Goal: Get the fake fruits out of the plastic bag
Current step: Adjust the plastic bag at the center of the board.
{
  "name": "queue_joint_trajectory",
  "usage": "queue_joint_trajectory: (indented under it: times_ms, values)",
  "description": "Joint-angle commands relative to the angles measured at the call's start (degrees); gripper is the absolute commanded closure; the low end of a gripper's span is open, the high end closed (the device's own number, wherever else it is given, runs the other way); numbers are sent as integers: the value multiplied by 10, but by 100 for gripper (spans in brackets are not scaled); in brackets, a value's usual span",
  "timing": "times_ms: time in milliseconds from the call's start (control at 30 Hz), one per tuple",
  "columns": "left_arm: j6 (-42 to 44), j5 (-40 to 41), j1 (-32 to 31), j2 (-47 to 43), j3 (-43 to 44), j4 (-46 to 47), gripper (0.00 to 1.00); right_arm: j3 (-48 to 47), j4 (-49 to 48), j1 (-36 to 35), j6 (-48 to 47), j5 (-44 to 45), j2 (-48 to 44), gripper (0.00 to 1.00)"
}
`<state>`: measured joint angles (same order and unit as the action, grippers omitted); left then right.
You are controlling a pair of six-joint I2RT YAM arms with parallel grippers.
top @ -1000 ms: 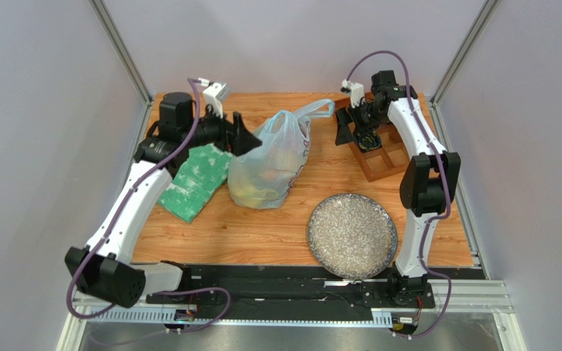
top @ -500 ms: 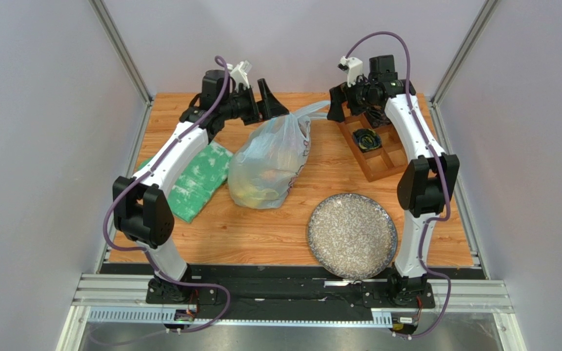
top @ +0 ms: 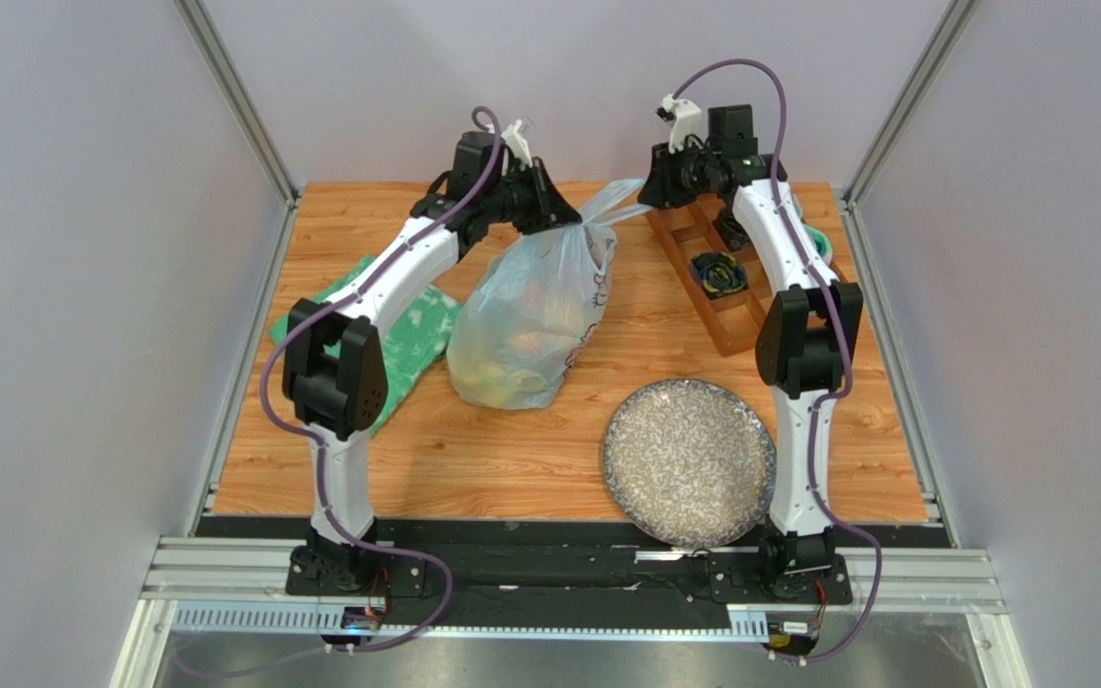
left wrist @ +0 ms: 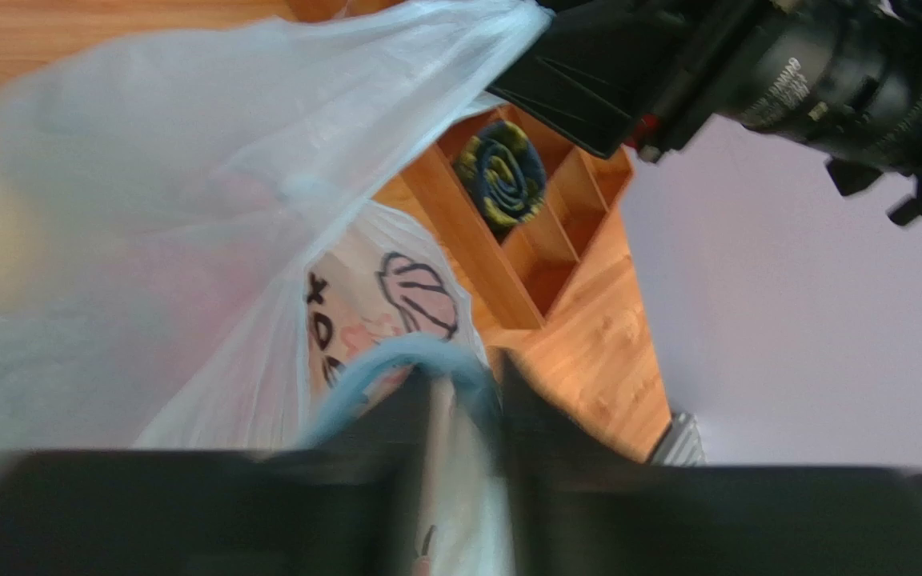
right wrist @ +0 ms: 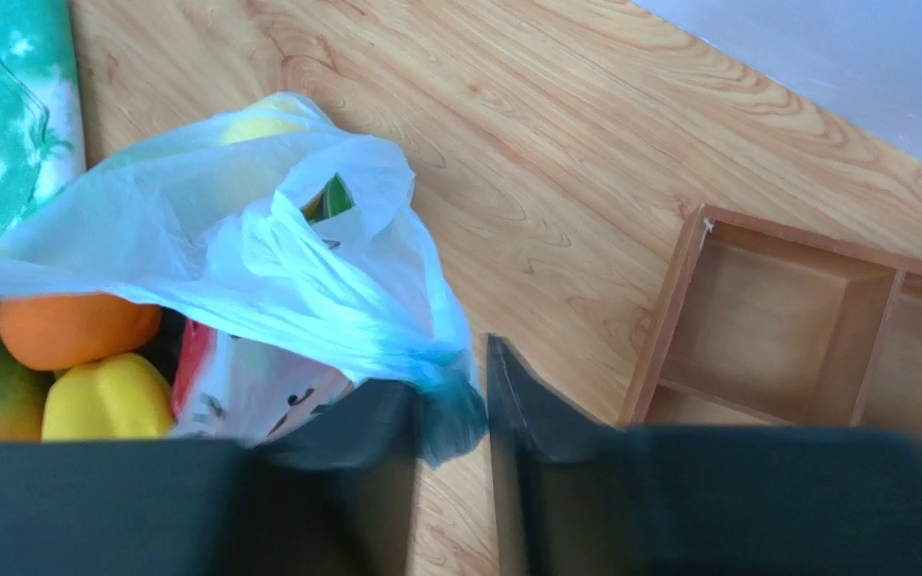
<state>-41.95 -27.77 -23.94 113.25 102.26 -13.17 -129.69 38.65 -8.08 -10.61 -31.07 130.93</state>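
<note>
- plastic bag (top: 535, 308): thin, crinkly film. It is light and has no stiffness of its own. My read is that it will stretch and slip under load, so the loop handles are the only sane place to grip.
- left claw (left wrist: 460, 402): fingers together on one blue handle loop, with film bunched between them.
- right claw (right wrist: 448, 402): clamped on the other handle, a twisted wad of film in the narrow gap.
- Position: the bag hangs below and between the two claws. Its belly rests on the table (top: 542, 459), on the arm-base side of both claws.
- Long axis: runs from the belly up and away to the handles. The mouth faces up toward the claws and is stretched along the claw-to-claw line.
- fake fruits (top: 506, 376): pooled low in the belly, well below both claws. The right wrist view shows an orange (right wrist: 75, 327) and a yellow piece (right wrist: 105, 396) through the mouth, left of the right claw.
- Fruits look glossy and hard. I expect them to be light, slippery and prone to rolling once out.
- Left wrist view is blurred. There is possibly something pink inside, but I can't confirm it.
- wooden tray (top: 743, 323): just beyond the right claw, on its outer side.
</note>
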Motion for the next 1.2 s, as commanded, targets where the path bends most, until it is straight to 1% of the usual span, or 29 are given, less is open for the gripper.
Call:
queue_joint_trajectory:
  times_ms: [0,33,67,100,167,200,233,300,367,433,467,500,533,567,600,633,667,700,733,767,833,867,900,967,1000,1033,1067,1100,1167]
  values:
    - [78,68,20,40,96,-12,100,-56,-53,0,51,-23,11,88]
    - [103,71,25,46,147,-7,100,-71,-73,0,63,-16,12,100]
    - [154,76,35,55,174,-5,100,-84,-89,3,98,-8,14,100]
    - [174,82,41,60,238,-10,100,-114,-127,3,121,-4,17,100]
    - [228,85,57,77,307,-12,100,-150,-165,5,160,18,25,100]
    - [247,83,62,81,372,-17,100,-195,-195,4,188,29,27,100]
    - [281,80,67,84,399,-16,100,-212,-209,4,203,47,30,100]
    - [303,68,72,80,445,-12,100,-227,-249,3,227,65,16,100]
    - [325,38,76,60,457,-14,100,-211,-263,4,230,78,-21,100]
    - [339,4,78,38,458,-46,100,-174,-253,4,216,70,-52,100]
    - [347,-11,79,9,443,-62,100,-154,-246,5,206,62,-93,100]
    - [354,-28,79,-9,426,-100,100,-121,-232,5,197,53,-114,100]
    - [368,-62,79,-30,401,-118,100,-48,-228,6,171,38,-138,100]
    - [371,-81,79,-83,326,-132,100,6,-226,7,157,35,-169,100]
    - [373,-97,79,-114,276,-149,100,56,-225,7,146,36,-226,100]
    - [369,-128,78,-148,221,-153,100,165,-225,8,123,34,-262,100]
    - [364,-138,78,-214,106,-157,100,216,-223,9,113,29,-292,100]
    - [357,-143,77,-250,47,-157,100,264,-212,9,109,24,-357,100]
    - [341,-148,76,-282,-10,-157,100,317,-200,9,84,9,-385,100]
    - [336,-146,74,-344,-118,-157,100,404,-173,7,62,7,-413,100]
    - [327,-129,70,-399,-219,-157,100,494,-149,1,51,8,-487,100]
    - [323,-120,68,-434,-297,-157,100,565,-134,-2,39,12,-509,100]
    - [319,-114,66,-448,-327,-157,100,593,-108,-4,35,15,-525,100]
    - [305,-108,65,-464,-380,-155,100,631,-86,-10,29,19,-558,100]
    - [303,-105,65,-465,-387,-154,100,642,-69,-11,28,20,-563,98]
    - [302,-92,65,-467,-391,-153,100,641,-61,-12,28,18,-569,93]
    - [302,-84,65,-468,-388,-151,100,637,-50,-13,28,17,-575,67]
    - [305,-75,65,-470,-384,-151,100,617,-44,-13,24,16,-575,57]
    - [315,-77,65,-473,-367,-161,99,588,-19,-19,10,1,-575,46]
